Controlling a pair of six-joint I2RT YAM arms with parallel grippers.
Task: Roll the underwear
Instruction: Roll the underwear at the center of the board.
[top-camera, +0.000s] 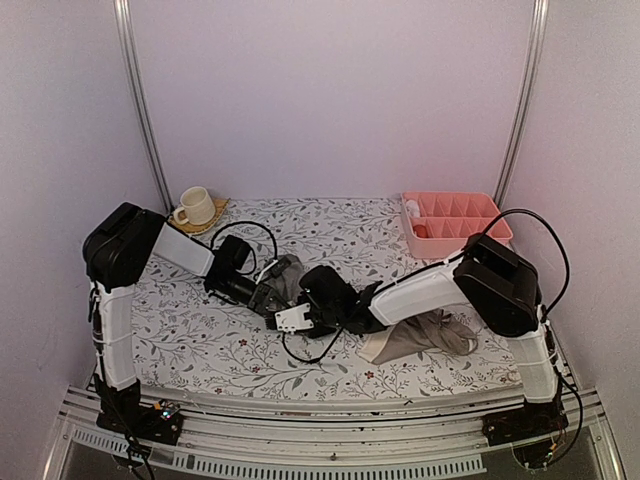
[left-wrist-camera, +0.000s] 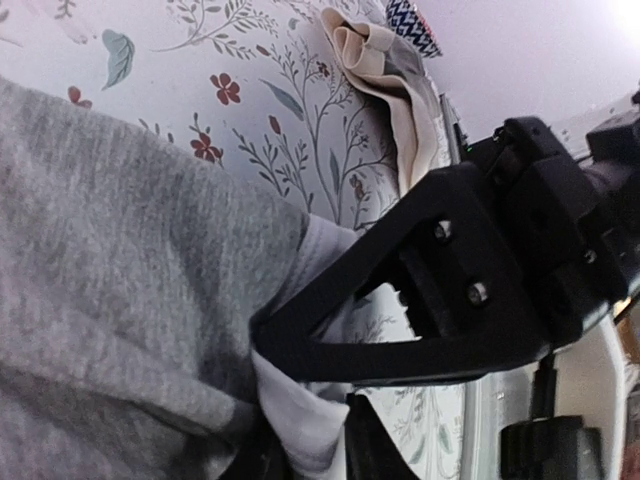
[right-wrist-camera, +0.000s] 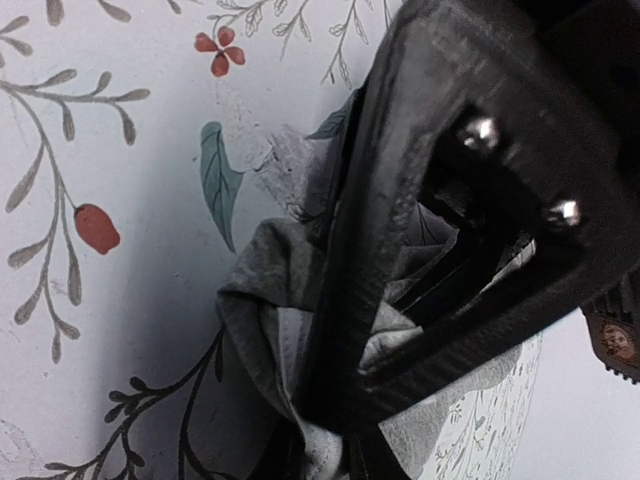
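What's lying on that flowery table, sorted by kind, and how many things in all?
Underwear: 2 (grey briefs, taupe briefs)
Cup: 1
Coaster: 1
Pink tray: 1 (contents too small to count)
Total: 5

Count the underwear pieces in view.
2. The grey brief is mid-table, pinched by the left gripper and the right gripper. The taupe brief lies front right, by the right arm. More could be hidden in the pink organizer.

Nothing legible on any feed.
I can read no words, brands or numbers; one small brown label (right-wrist-camera: 612, 343) beside my right wrist's fingers is too blurred.
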